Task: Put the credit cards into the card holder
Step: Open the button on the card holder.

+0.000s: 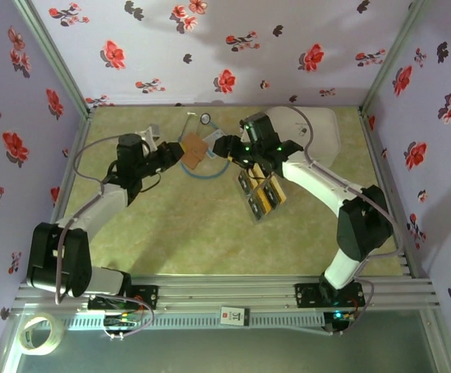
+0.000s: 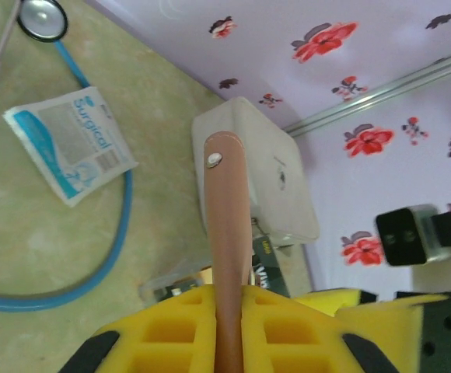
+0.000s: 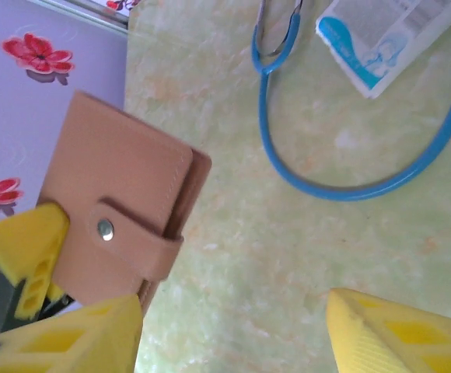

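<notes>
— As I read the overhead view, my left tool [image 1: 177, 153] is clenched on the card holder [image 1: 195, 149], up near the middle back of the desk [image 1: 171, 225]. My right tool [image 1: 222, 148] sits just at the holder's three o'clock, released, gripping nothing. The credit cards [image 1: 260, 194] lie at about five o'clock from the holder, under my right forearm.

— Left wrist camera?

— The holder runs edge-on between my yellow pads [image 2: 171, 334], pinched at its lower end, with the rivet up at twelve o'clock. I judge it held off the desk. The white case [image 2: 264, 171] is behind it, with the surgical packet [image 2: 70, 144] and stethoscope [image 2: 93, 268] off at ten o'clock.

— Right wrist?

— The holder is at nine o'clock, folded shut, with the snap strap [image 3: 124, 233] fastened across it. My right fingers [image 3: 396, 334] are spread wide, with bare desk between them.

— So how do you play it?

— I think the strap must pop before any card goes in. I'd keep the left clench firm, slide one right finger under the strap end by the snap, and peel slowly away from the fold. That end sits close to my left pad, so I'd come in shallow to avoid knocking it. A hard tug could twist the holder out of the pinch.
</notes>
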